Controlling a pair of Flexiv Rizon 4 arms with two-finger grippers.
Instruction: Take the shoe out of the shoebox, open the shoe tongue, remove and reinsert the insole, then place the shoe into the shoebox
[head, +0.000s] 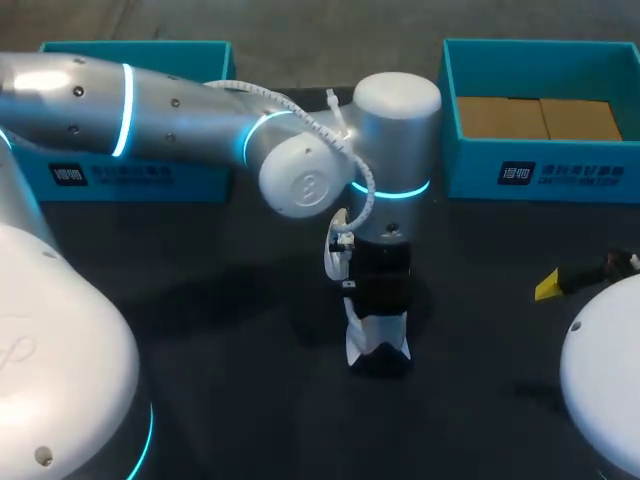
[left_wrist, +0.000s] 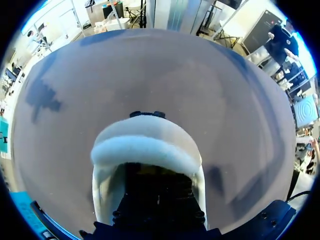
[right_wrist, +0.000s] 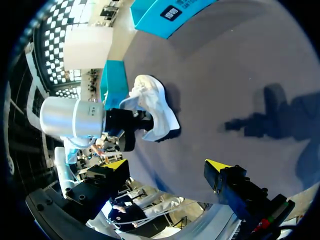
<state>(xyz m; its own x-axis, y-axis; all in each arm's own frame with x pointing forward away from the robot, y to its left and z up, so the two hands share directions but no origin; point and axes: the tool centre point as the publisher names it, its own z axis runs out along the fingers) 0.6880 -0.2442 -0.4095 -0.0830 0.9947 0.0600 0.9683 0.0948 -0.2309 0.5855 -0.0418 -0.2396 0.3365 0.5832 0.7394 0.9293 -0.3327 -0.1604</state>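
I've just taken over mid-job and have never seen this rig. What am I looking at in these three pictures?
Two robot arms work at a dark table. The head picture looks down from above and behind them. Each round picture comes from a camera on one arm's wrist. The left arm is over the middle. The left end effector is down at the opening of a white shoe standing on the table; whether it grips cannot be seen. The left wrist picture looks down onto that shoe. The right end effector hangs open and empty off to the side, seeing the shoe from afar. A left shoebox and a right shoebox, both teal, sit at the far edge.
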